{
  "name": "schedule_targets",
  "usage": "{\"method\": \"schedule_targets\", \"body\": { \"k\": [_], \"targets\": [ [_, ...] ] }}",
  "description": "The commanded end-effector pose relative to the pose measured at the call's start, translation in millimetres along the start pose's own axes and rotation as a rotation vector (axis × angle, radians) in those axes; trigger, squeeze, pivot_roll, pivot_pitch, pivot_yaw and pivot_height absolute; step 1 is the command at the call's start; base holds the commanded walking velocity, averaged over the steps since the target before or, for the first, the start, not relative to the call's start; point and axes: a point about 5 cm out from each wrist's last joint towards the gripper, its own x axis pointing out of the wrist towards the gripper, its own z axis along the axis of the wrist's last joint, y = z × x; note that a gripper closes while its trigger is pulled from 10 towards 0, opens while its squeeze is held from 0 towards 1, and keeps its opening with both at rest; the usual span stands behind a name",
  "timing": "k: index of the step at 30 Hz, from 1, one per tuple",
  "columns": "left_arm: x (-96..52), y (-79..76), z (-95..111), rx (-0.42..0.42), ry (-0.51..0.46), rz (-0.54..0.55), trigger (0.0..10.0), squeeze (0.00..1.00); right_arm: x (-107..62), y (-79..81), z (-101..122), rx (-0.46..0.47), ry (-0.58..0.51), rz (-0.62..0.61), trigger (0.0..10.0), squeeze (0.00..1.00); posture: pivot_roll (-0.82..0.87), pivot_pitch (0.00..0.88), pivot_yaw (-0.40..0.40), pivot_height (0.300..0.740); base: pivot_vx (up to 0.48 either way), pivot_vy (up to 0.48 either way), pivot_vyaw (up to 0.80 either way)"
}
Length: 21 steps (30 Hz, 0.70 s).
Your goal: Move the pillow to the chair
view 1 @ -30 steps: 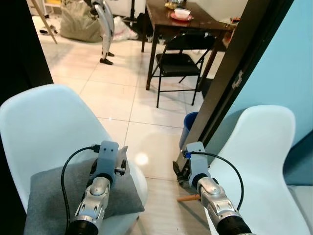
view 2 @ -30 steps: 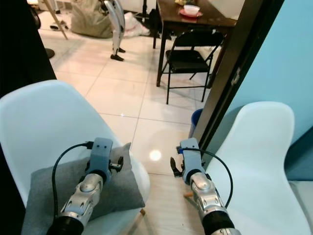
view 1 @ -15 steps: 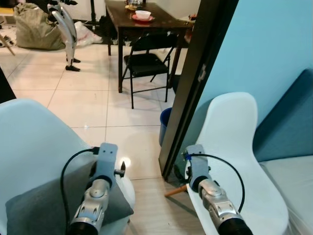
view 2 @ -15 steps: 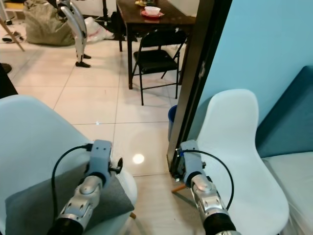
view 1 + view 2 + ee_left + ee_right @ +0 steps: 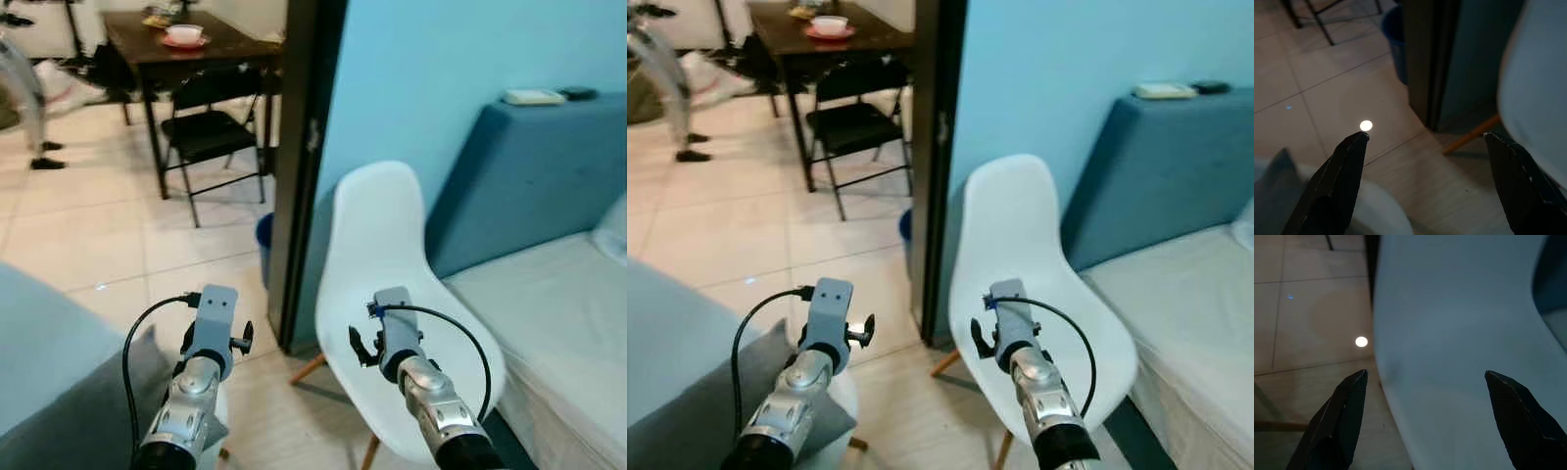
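Observation:
A grey pillow (image 5: 93, 421) lies on the seat of a white chair (image 5: 44, 333) at the lower left edge; its corner (image 5: 1273, 178) also appears in the left wrist view. An empty white shell chair (image 5: 392, 264) on wooden legs stands straight ahead. My left gripper (image 5: 1426, 137) hangs open over the floor between the two chairs, holding nothing. My right gripper (image 5: 1426, 376) is open well above the empty chair's seat (image 5: 1459, 347), also holding nothing.
A dark door frame (image 5: 299, 147) stands just left of the empty chair, with a blue bin (image 5: 265, 235) at its foot. Beyond it are a black folding chair (image 5: 206, 127) and a dark table (image 5: 186, 44). A bed (image 5: 558, 313) with a blue headboard (image 5: 529, 166) lies on the right.
The whole picture has swung right, so the camera has turned: the pillow's chair has slid to the left edge and the empty white chair is now central. Both grippers stay open.

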Motion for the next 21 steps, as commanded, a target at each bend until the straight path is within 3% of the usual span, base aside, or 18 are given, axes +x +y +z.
{"method": "schedule_targets", "body": {
  "k": [1, 11, 21],
  "targets": [
    [0.0, -2.3, -3, 0.003, 0.016, -0.012, 10.0, 0.00, -0.3, 0.1, -1, 0.017, 0.009, -0.003, 10.0, 0.00, -0.01, 0.063, -0.064, 0.740, 0.000, 0.000, -0.80],
    [-1.6, -9.2, -8, 0.015, 0.017, -0.075, 10.0, 0.00, -1.7, 3.2, -7, 0.018, 0.022, -0.002, 10.0, 0.00, -0.02, 0.035, -0.063, 0.740, 0.000, 0.000, -0.80],
    [7.9, -10.6, 2, 0.044, 0.021, -0.073, 10.0, 0.00, 5.0, 0.4, 4, 0.011, 0.009, -0.013, 10.0, 0.00, -0.01, 0.067, -0.043, 0.740, 0.000, 0.000, -0.80]
  ]
}}
